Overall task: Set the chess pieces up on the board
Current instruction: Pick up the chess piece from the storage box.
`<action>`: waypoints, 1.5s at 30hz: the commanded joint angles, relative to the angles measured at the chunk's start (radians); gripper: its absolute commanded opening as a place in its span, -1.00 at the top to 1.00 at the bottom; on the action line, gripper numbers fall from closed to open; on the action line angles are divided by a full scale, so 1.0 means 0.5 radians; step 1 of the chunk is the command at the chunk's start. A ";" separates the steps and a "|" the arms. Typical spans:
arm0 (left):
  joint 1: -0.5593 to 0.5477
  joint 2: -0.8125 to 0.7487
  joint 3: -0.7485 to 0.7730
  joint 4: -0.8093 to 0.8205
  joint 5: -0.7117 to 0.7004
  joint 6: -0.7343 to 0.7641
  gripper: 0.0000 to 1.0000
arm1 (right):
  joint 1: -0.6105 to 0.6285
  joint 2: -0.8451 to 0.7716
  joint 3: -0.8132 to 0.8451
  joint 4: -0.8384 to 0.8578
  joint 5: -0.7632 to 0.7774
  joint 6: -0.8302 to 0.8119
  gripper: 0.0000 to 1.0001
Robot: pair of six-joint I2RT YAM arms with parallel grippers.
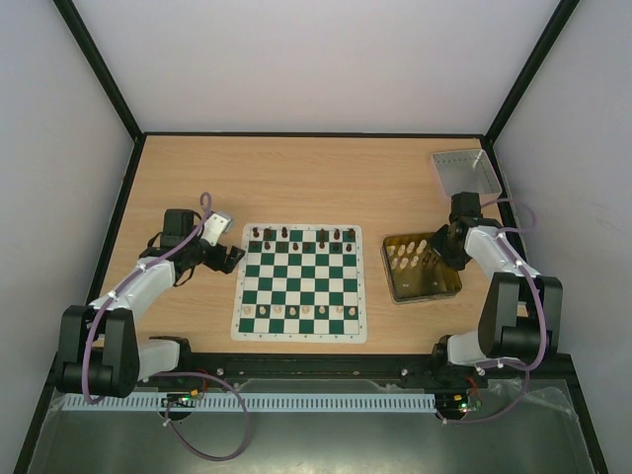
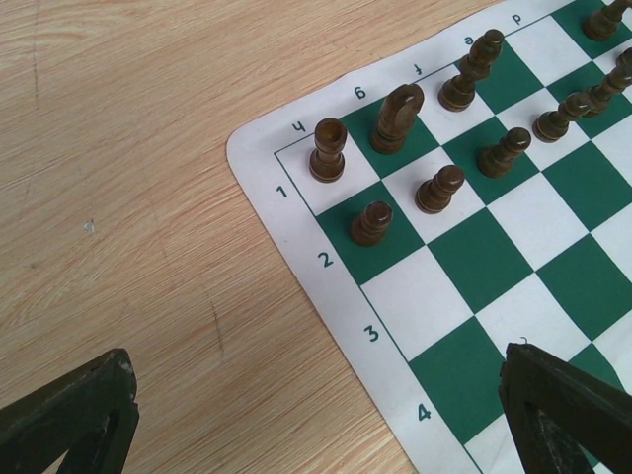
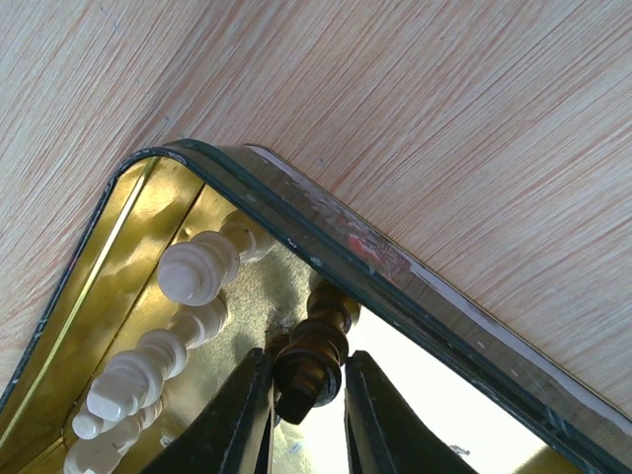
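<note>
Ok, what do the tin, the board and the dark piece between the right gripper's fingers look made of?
Tin: metal, glossy gold inside; bright reflections along its wall. Dark piece: probably turned wood, varnished brown; ringed profile, shiny highlights. Board: thin printed mat, maybe vinyl, matte; its rounded corner lies flat on the table.

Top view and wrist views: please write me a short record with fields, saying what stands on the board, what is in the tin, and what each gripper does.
board: green and white, middle rows bare
dark pieces: upright, far side
light pieces: upright, near side
gold tin: right of the board, holds spare light pieces
right gripper: in the tin, closing on a dark piece
left gripper: open, empty, at the board's left edge
</note>
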 commanded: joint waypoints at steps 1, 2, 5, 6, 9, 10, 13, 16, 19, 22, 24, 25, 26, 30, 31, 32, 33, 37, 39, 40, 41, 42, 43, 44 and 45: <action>-0.009 0.014 0.002 0.007 0.019 0.017 -0.99 | -0.014 -0.076 0.035 -0.101 0.063 -0.007 0.62; -0.009 0.017 0.003 0.007 0.019 0.016 -0.99 | -0.014 -0.093 0.038 -0.109 0.075 -0.006 0.63; -0.013 0.027 0.006 0.004 0.019 0.019 -0.99 | -0.014 -0.118 0.031 -0.131 0.091 -0.007 0.68; -0.015 0.030 0.009 0.003 0.019 0.020 -0.99 | -0.014 -0.126 0.030 -0.137 0.085 -0.008 0.69; -0.017 0.039 0.012 0.001 0.019 0.019 -0.99 | -0.014 -0.135 0.031 -0.141 0.084 -0.012 0.68; -0.018 0.040 0.011 0.001 0.017 0.018 -0.99 | -0.014 -0.128 0.028 -0.139 0.072 -0.015 0.67; -0.018 0.038 0.012 0.000 0.015 0.019 -0.99 | -0.014 -0.106 0.024 -0.124 0.053 -0.015 0.59; -0.018 0.031 0.008 0.001 0.016 0.022 -0.99 | -0.014 -0.090 0.035 -0.116 0.054 -0.021 0.50; -0.021 0.033 0.009 0.000 0.016 0.022 -0.99 | -0.014 -0.066 0.041 -0.105 0.038 -0.024 0.43; -0.024 0.044 0.014 -0.001 0.016 0.022 -0.99 | -0.014 -0.055 0.051 -0.100 0.036 -0.024 0.40; -0.026 0.052 0.014 -0.003 0.016 0.024 -0.99 | -0.014 -0.054 0.057 -0.097 0.040 -0.020 0.39; -0.027 0.052 0.015 -0.003 0.015 0.024 -0.99 | -0.014 -0.054 0.057 -0.096 0.036 -0.021 0.39; -0.027 0.056 0.013 0.000 0.017 0.025 -0.99 | -0.014 -0.051 0.055 -0.091 0.034 -0.021 0.39; -0.030 0.063 0.016 -0.001 0.015 0.025 -0.99 | -0.014 -0.029 0.045 -0.066 0.031 -0.017 0.39; -0.030 0.060 0.015 0.001 0.016 0.025 -0.99 | -0.014 -0.020 0.045 -0.058 0.027 -0.015 0.39; -0.030 0.059 0.014 0.002 0.016 0.026 -0.99 | -0.014 -0.007 0.044 -0.052 0.020 -0.015 0.40; -0.030 0.058 0.014 -0.002 0.015 0.026 -0.99 | -0.014 0.001 0.044 -0.049 0.016 -0.012 0.40; -0.032 0.055 0.014 -0.002 0.016 0.028 -0.99 | -0.014 0.031 0.033 -0.026 0.000 -0.007 0.41; -0.033 0.056 0.014 -0.001 0.015 0.029 -0.99 | -0.014 0.037 0.030 -0.023 0.001 -0.006 0.45; -0.033 0.058 0.014 -0.001 0.016 0.028 -0.99 | -0.014 0.039 0.028 -0.020 0.002 -0.006 0.49; -0.033 0.061 0.017 -0.004 0.015 0.028 -0.99 | -0.014 0.037 0.027 -0.023 0.007 -0.006 0.53; -0.036 0.065 0.018 -0.004 0.015 0.028 -0.99 | -0.014 0.034 0.027 -0.022 0.013 -0.006 0.56; -0.036 0.067 0.017 -0.003 0.016 0.028 -0.99 | -0.014 0.032 0.026 -0.022 0.015 -0.008 0.59; -0.036 0.070 0.018 0.000 0.015 0.030 -0.99 | -0.014 0.032 0.024 -0.024 0.017 -0.009 0.61; -0.039 0.074 0.016 -0.002 0.016 0.031 -0.99 | -0.015 0.032 0.022 -0.024 0.021 -0.009 0.64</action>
